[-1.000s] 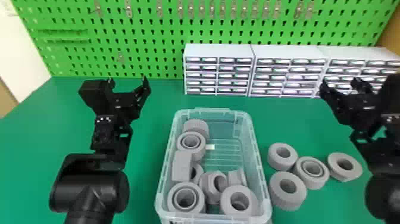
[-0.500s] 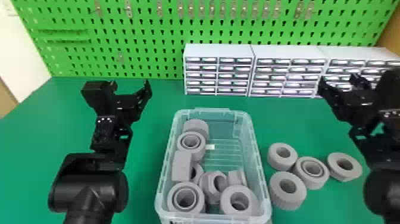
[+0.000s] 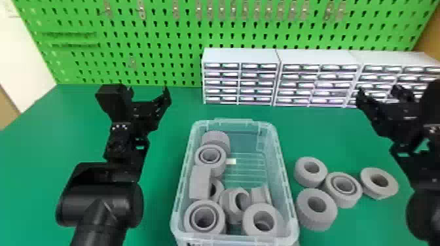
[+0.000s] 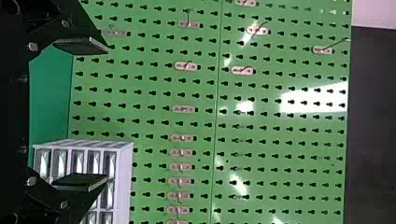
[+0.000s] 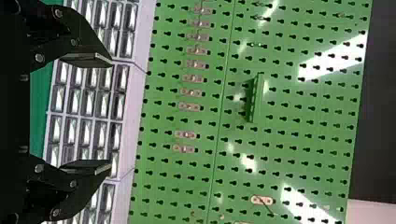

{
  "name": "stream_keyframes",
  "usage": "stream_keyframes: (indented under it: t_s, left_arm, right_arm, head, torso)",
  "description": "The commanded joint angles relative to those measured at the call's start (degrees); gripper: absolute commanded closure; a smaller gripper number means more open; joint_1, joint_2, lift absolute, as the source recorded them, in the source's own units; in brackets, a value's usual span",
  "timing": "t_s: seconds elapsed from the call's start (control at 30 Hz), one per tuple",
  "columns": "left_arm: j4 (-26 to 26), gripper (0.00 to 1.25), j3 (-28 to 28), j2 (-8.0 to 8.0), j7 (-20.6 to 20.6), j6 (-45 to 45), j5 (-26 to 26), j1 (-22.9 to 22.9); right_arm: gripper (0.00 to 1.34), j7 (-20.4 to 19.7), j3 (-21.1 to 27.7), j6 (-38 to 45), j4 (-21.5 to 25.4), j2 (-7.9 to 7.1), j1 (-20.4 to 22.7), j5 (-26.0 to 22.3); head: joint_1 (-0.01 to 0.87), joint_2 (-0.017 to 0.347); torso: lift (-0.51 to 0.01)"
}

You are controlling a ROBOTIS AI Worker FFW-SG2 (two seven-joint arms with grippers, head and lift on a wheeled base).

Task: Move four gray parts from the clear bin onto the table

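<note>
Gray parts (image 3: pixel 343 200) are lying on the table (image 3: pixel 340 147) as a close group of four, just beside the bin's right wall and toward its near right corner, their holes facing up. Whether all four are touching is hard to tell.

From the right gripper (image 3: pixel 378 88), this group is lying nearer the robot and a little left; the right arm is clearly the closer one to it. The left gripper (image 3: pixel 148 88) is hanging beyond and left of the clear bin (image 3: pixel 189 153), near its far left corner, and is the closer one to the bin. Both grippers are holding their fingers wide apart, with nothing between them.

The bin is pointing its long axis from the robot toward the table's far edge. More gray parts are sitting inside, crowding the left wall and the near end; one block-like part (image 3: pixel 200 183) is resting along the left wall.

With four already lying outside, the count is probably being met, so the next move is likely calling for keeping both arms away from the group rather than another pick.
</note>
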State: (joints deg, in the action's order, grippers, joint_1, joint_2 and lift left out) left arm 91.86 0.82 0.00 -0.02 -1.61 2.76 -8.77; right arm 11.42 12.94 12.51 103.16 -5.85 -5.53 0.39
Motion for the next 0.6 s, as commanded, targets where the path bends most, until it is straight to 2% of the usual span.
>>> stream_keyframes:
  t_s: [0.0,0.57]
  left_arm:
    - [-0.1,0.30,0.2,-0.15,0.0,-0.1,-0.3,-0.1]
    - [-0.2,0.30,-0.3,-0.15,0.0,-0.2,-0.6,0.1]
  right_arm:
    - [0.49,0.0,0.2,0.1,0.1,0.23,0.1,0.4]
    - [0.49,0.0,0.6,0.4,0.5,0.31,0.3,0.8]
  head:
    - [0.693,0.072]
    - [0.693,0.072]
  torso:
    - [-0.052]
    - [-0.052]
